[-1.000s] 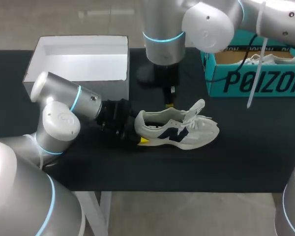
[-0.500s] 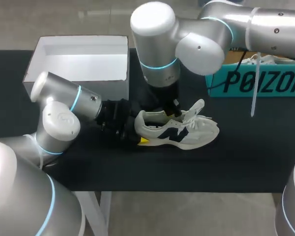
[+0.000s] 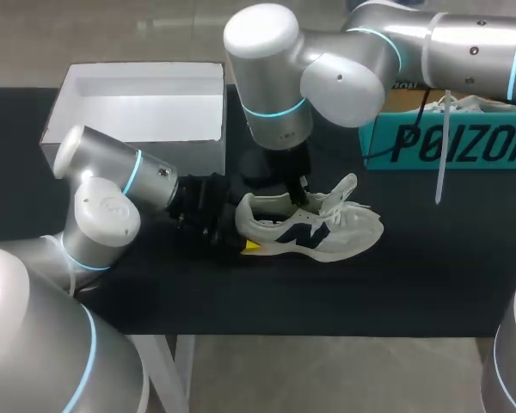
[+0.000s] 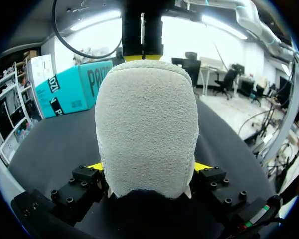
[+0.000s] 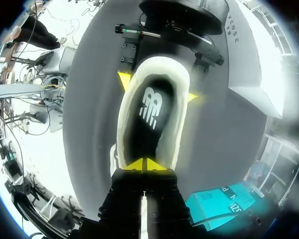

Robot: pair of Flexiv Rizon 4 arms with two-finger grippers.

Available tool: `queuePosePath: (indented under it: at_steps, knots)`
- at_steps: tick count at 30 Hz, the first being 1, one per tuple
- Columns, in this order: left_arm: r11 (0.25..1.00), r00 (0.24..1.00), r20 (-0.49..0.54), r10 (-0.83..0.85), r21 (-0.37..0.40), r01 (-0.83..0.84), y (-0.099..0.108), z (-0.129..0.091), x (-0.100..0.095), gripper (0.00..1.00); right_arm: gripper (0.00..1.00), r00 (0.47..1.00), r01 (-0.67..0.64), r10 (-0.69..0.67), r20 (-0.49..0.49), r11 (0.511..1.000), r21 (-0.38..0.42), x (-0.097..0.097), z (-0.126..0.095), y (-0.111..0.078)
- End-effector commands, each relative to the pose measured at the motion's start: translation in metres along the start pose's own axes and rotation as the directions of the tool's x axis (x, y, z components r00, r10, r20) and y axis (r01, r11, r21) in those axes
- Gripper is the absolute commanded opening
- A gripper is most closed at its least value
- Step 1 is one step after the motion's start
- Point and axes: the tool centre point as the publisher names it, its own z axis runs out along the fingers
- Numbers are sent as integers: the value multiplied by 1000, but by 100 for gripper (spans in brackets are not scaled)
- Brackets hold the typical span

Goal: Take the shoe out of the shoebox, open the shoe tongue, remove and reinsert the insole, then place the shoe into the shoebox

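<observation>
A white and grey shoe (image 3: pixel 335 234) with a dark side logo lies on its sole on the black table, toe to the right and tongue (image 3: pixel 347 186) raised. My left gripper (image 3: pixel 241 244) is shut on its fuzzy heel (image 4: pixel 147 124), a yellow tip against each side. My right gripper (image 3: pixel 303 191) reaches across from the right and hangs shut just above the shoe's opening (image 5: pixel 143 164), nothing visible between its tips. Below it lies the dark insole (image 5: pixel 150 107) with a white logo, still inside the shoe.
An open white shoebox (image 3: pixel 138 77) stands at the back left, behind my left arm. A teal shoebox (image 3: pixel 447 142) holding another shoe stands at the back right. Bare black tabletop lies in front of the shoe.
My right arm moved down, bringing its shut gripper closer over the shoe's opening. The left gripper and the shoe stayed put.
</observation>
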Motion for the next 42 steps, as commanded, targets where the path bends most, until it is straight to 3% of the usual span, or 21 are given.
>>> queuePosePath:
  at_steps: [1, 5, 8, 13, 22, 30, 37, 42]
  knots:
    - [1000, 1000, 2, 1, 2, -1, 0, 1, 1, 0, 0, 1000, 0, 0, 1, 1000, 0, 0, 0, 0]
    - [1000, 1000, 2, 1, 2, -1, 0, 1, 1, 0, 0, 1000, 0, 0, 1, 1000, 0, 0, 0, 0]
    - [1000, 1000, 2, 1, 2, -1, 0, 1, 1, 0, 0, 1000, 7, -6, 24, 997, -73, -1, 3, 4]
    - [1000, 1000, 2, 1, 2, -1, 0, 1, 1, 0, 0, 996, -28, 37, 76, 993, -118, 0, 11, 12]
    - [1000, 1000, 2, 1, 2, -1, 0, 1, 1, 0, 0, 995, -49, 56, 87, 995, -86, -2, 27, 10]
    - [1000, 1000, 2, 1, 2, -1, 0, 1, 1, 0, 0, 997, -46, 50, 56, 997, -64, -18, 37, 8]
    - [1000, 1000, 2, 1, 2, -1, 0, 1, 1, 0, 0, 998, -53, 55, 12, 992, -114, 1, 41, 19]
    - [1000, 1000, 2, 1, 2, -1, 0, 1, 1, 0, 0, 998, -69, 69, -5, 990, -122, -1, 48, 23]
